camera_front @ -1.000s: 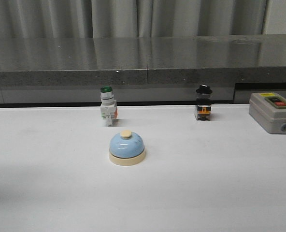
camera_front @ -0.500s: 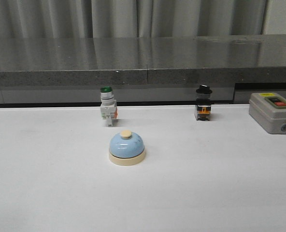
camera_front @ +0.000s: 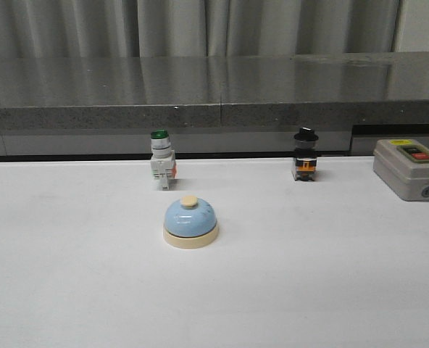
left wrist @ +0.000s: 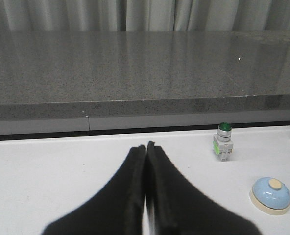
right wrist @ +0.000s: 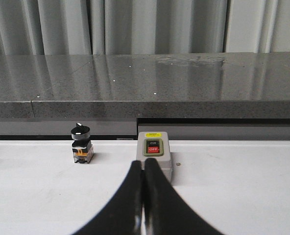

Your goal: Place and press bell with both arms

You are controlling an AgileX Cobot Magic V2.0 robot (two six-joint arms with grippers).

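The light-blue bell (camera_front: pixel 190 222) with a cream base and cream button stands alone on the white table near the middle in the front view. It also shows in the left wrist view (left wrist: pixel 270 195), off to one side of my left gripper (left wrist: pixel 146 145), which is shut and empty. My right gripper (right wrist: pixel 144 161) is shut and empty; the bell is out of the right wrist view. Neither arm shows in the front view.
A green-capped white switch (camera_front: pixel 161 167) stands behind the bell, also in the left wrist view (left wrist: pixel 223 141). A black-capped switch (camera_front: pixel 305 154) and a grey box with a red button (camera_front: pixel 411 169) stand at the back right, both in the right wrist view (right wrist: pixel 81 143) (right wrist: pixel 154 155). A grey ledge (camera_front: pixel 214 101) runs along the back.
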